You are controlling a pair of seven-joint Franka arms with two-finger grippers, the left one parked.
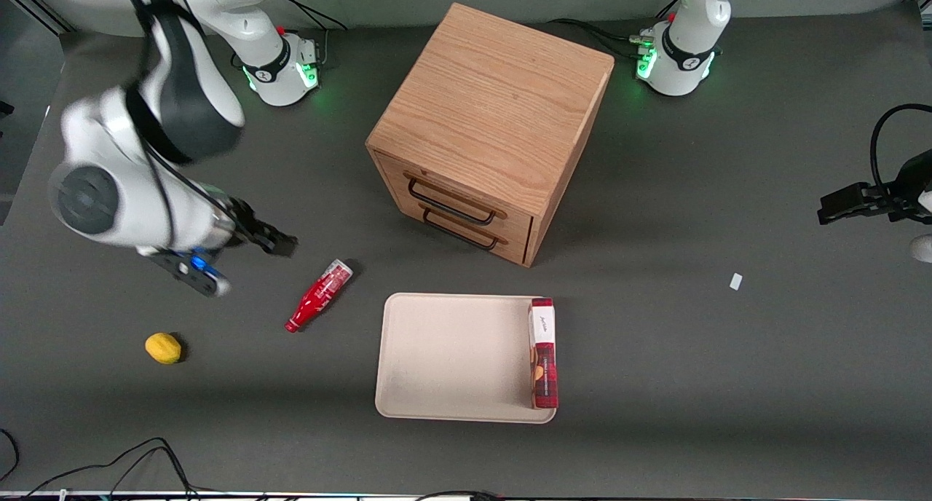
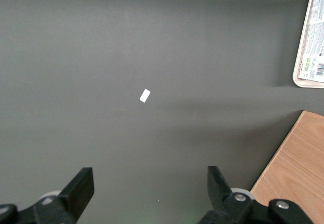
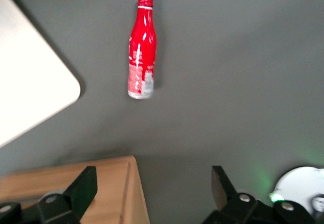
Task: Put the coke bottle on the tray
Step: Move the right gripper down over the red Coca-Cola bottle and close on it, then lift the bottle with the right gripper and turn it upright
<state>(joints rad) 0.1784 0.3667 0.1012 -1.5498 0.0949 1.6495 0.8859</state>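
Observation:
The coke bottle point(image 1: 320, 295), slim and red with white lettering, lies on its side on the dark table, its cap pointing toward the front camera. It also shows in the right wrist view point(image 3: 142, 52). The beige tray point(image 1: 451, 355) lies flat beside it, toward the parked arm's end, a short gap away; one rounded corner shows in the right wrist view point(image 3: 35, 87). My gripper point(image 1: 244, 261) hovers above the table beside the bottle, toward the working arm's end, not touching it. It is open and empty point(image 3: 153, 181).
A red plaid box point(image 1: 544, 352) lies on the tray along the edge toward the parked arm. A wooden drawer cabinet point(image 1: 488, 129) stands farther from the camera than the tray. A yellow lemon point(image 1: 163, 348) and a small white scrap point(image 1: 735, 281) lie on the table.

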